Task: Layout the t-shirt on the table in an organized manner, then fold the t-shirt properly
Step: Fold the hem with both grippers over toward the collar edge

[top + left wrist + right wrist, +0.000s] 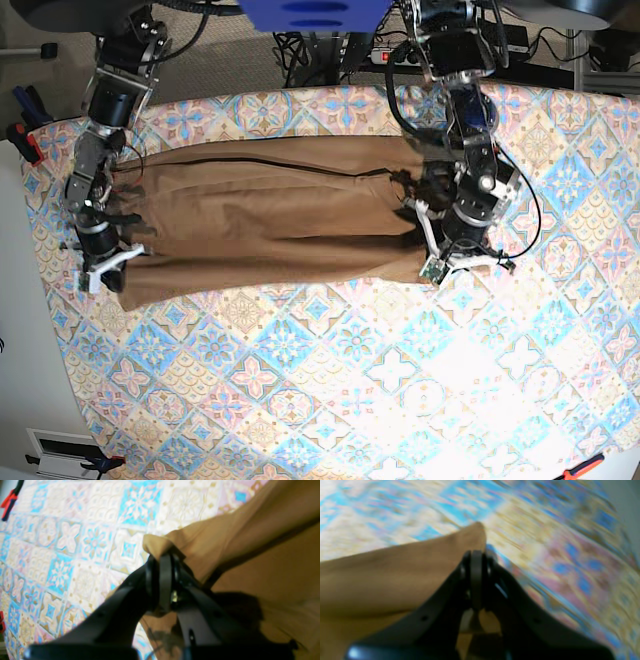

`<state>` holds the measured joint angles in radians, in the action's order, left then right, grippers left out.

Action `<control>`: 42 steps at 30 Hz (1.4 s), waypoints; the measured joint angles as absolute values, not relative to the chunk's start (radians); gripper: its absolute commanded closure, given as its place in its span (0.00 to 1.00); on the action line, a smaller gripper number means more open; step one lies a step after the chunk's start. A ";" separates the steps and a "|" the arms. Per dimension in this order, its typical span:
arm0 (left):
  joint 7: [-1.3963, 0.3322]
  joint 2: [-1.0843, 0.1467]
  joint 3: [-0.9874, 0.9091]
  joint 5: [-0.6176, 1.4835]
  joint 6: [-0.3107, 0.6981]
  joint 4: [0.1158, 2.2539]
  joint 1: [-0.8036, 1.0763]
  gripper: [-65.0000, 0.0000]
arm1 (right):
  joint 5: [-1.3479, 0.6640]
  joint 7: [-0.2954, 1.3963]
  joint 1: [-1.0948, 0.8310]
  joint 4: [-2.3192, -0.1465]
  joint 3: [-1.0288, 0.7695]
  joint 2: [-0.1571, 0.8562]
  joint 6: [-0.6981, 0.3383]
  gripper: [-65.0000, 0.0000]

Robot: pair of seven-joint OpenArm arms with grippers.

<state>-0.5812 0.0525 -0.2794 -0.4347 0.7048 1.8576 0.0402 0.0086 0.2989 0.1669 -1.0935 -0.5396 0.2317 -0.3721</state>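
I see the left end effector [163, 562] clamped tight on a t-shirt [260, 220] corner, right end effector [477, 560] pinched on its opposite corner, shirt stretched over the counter [330, 370]

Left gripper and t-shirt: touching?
Touching. Left wrist view shows the left gripper shut on a bunched edge of the t-shirt, fabric pinched between its jaws.

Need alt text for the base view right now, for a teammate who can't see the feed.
Overhead view: a tan-brown t-shirt lies stretched in a long band across the pastel tile-patterned table, pinched at each end by a shut gripper. The right gripper holds the end at image left, the left gripper the end at image right.
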 measured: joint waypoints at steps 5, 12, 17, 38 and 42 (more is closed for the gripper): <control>-0.579 0.055 -0.276 -0.434 0.706 1.868 0.050 1.00 | 0.009 0.299 0.122 -1.100 -0.572 0.205 -0.380 1.00; -0.580 0.053 -0.280 -0.434 0.707 1.884 0.089 1.00 | 0.012 0.302 0.117 -1.160 -0.655 0.180 -0.379 1.00; -0.578 0.052 -0.276 -0.432 0.707 1.950 0.129 1.00 | 0.008 0.297 0.062 -1.243 -0.669 0.148 -0.376 1.00; -0.580 0.053 -0.275 -0.430 0.708 1.981 0.230 1.00 | 0.006 0.290 -0.046 -1.415 -0.772 0.059 -0.380 1.00; -0.580 0.052 -0.276 -0.432 0.707 1.981 0.227 1.00 | 0.008 0.296 -0.077 -1.446 -0.778 0.048 -0.377 1.00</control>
